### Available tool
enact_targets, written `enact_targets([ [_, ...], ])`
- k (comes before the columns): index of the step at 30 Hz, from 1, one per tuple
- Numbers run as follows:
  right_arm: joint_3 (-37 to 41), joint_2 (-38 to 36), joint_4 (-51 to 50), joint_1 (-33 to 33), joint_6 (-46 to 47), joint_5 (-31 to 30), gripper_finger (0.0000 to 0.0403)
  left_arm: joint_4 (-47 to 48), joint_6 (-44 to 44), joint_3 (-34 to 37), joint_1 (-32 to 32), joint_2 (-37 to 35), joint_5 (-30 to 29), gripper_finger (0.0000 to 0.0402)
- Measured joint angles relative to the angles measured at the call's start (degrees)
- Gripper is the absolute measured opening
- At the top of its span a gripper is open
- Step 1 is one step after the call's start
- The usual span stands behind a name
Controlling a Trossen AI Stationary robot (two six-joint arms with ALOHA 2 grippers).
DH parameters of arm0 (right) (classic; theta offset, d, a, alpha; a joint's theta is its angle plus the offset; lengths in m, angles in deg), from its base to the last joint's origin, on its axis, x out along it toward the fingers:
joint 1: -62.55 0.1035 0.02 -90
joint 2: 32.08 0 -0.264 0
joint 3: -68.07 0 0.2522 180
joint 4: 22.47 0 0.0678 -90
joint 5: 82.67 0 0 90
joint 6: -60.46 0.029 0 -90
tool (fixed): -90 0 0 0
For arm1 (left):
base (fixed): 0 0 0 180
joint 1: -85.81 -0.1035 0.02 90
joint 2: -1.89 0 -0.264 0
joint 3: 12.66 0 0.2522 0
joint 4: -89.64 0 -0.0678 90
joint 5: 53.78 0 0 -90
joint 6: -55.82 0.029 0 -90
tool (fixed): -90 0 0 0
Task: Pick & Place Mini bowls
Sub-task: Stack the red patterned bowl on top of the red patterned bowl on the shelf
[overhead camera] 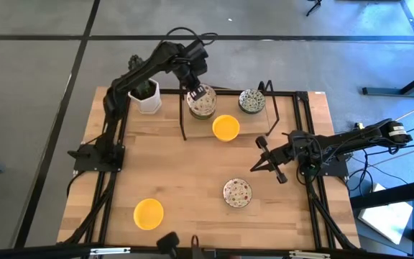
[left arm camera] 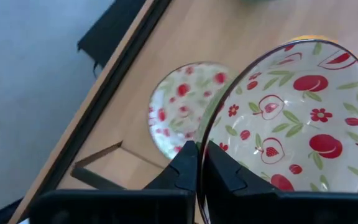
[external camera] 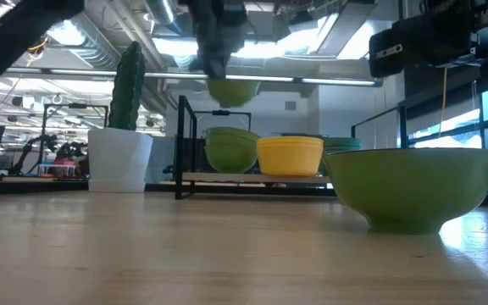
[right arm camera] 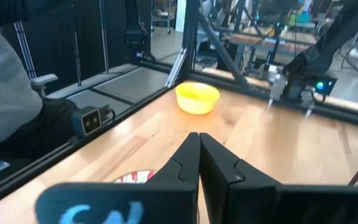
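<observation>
Writing: you can read no clear label; on the right gripper's body only a blurred light-blue mark shows.
Left gripper (overhead camera: 198, 92): at upper centre of the high view, fingers clenched on the rim of a red-speckled bowl (left arm camera: 297, 118), held above another speckled bowl (left arm camera: 182, 109).
Right gripper (overhead camera: 263, 157): right of centre, fingers pressed together, holding nothing.
Other bowls: yellow bowl (overhead camera: 226, 127) at centre, second yellow bowl (overhead camera: 149, 214) at lower left, speckled bowl on the table (overhead camera: 236, 192) at lower centre, green-patterned bowl (overhead camera: 251, 101) at upper right.
Hidden: the held bowl is cut off at the frame edge in the left wrist view.

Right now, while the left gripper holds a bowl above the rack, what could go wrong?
The left gripper pinches the floral bowl only by its rim, tilted, so it might slip and drop. Another floral bowl sits right below; a fall or hard lowering could chip both. The yellow bowl nearby could get bumped.
</observation>
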Motion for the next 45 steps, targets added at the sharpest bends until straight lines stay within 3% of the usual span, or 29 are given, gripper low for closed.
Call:
enact_targets([
  [8,0.00,0.00,-2.63,0.00,1.24,0.00,0.0008,0.12,3.23,0.04,-2.95,5.73,0.55,0.0006],
  [31,0.00,0.00,-2.50,0.00,2.86,0.00,0.0008,-0.76,5.54,0.02,-2.89,13.35,-1.01,0.0005],
  [45,0.00,0.00,-2.50,0.00,3.33,0.00,0.0008,-3.17,5.21,-0.07,-2.92,14.18,0.80,0.0005],
])
